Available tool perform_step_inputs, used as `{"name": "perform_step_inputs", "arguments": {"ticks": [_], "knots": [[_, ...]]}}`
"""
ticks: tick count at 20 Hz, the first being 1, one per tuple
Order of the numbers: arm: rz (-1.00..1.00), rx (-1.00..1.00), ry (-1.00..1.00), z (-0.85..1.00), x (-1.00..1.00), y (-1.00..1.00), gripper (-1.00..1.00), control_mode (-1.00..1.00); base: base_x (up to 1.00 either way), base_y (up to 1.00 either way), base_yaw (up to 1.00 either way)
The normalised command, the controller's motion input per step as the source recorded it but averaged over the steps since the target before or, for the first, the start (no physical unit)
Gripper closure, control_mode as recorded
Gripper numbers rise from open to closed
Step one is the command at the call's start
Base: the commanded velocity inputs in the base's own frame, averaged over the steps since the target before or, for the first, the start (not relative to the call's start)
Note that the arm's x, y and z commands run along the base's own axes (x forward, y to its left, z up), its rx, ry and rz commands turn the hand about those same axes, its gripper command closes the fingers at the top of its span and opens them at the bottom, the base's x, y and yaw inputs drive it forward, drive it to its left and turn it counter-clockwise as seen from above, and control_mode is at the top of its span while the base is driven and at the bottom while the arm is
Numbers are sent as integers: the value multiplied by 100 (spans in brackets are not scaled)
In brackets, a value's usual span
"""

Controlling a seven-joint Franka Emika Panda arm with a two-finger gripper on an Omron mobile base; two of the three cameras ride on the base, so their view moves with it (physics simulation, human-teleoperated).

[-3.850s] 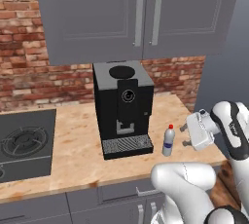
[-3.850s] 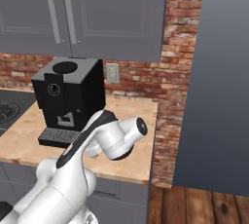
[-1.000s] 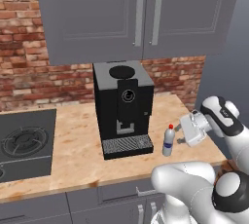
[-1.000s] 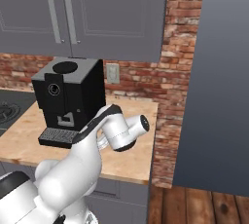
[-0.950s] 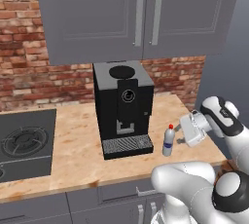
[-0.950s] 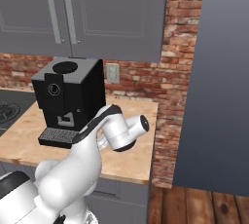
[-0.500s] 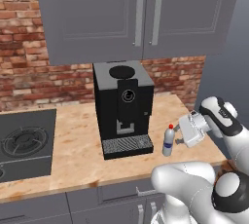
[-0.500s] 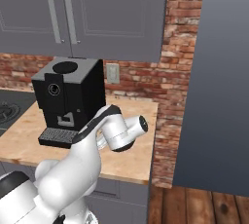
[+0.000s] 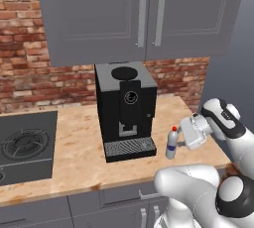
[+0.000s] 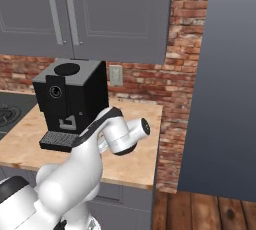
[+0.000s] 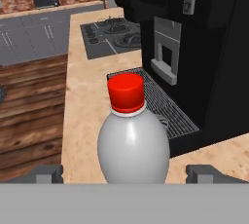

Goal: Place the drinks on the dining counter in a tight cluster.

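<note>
A small pale grey bottle with a red cap (image 9: 171, 143) stands upright on the wooden counter (image 9: 74, 157), just right of the black coffee machine (image 9: 125, 108). My gripper (image 9: 181, 135) is level with it on its right side and points at it, open. In the hand view the bottle (image 11: 133, 140) stands close up in the middle between my two fingertips (image 11: 47, 173), and neither of them touches it; my gripper (image 11: 125, 174) holds nothing. The dining counter is out of view.
The coffee machine's drip tray (image 11: 163, 106) lies right behind the bottle. A black stove top (image 9: 27, 147) is set into the counter's left end. Grey wall cabinets (image 9: 144, 14) hang above, and a tall grey wall stands beyond the counter's right end.
My hand has edged slightly left toward the bottle. Its jaws have stayed open and the bottle has not moved.
</note>
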Motion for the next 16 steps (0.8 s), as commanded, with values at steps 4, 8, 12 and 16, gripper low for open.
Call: {"name": "perform_step_inputs", "arguments": {"ticks": [4,8,12,16], "knots": [[0,0,0,0,4,10,-100,-100,0,0,0],[0,0,0,0,1,9,-100,-100,0,0,0],[0,0,0,0,0,12,-100,-100,0,0,0],[0,0,0,0,0,6,-100,-100,0,0,0]]}}
